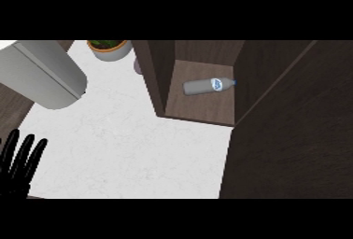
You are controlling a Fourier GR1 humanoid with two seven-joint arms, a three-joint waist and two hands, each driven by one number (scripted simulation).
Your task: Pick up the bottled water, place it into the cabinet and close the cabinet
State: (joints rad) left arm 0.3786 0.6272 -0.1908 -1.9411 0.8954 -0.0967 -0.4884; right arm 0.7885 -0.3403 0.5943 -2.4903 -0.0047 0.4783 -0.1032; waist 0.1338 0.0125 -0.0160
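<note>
Bottled water (209, 86) lying on side inside cabinet (203, 108), far right of counter (124, 149). Placement judged done. Door (289, 140) open, closing left. Left hand (17, 163) rested near left, fingers straight, nothing held.

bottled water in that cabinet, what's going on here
The bottled water lies on its side inside the cabinet, and nothing is holding it. The cabinet's door stands open at the right. The robot's left hand rests open at the lower left edge of the white counter, fingers up. The right hand is out of view. The placing looks done, and the closing is not yet done.
</note>
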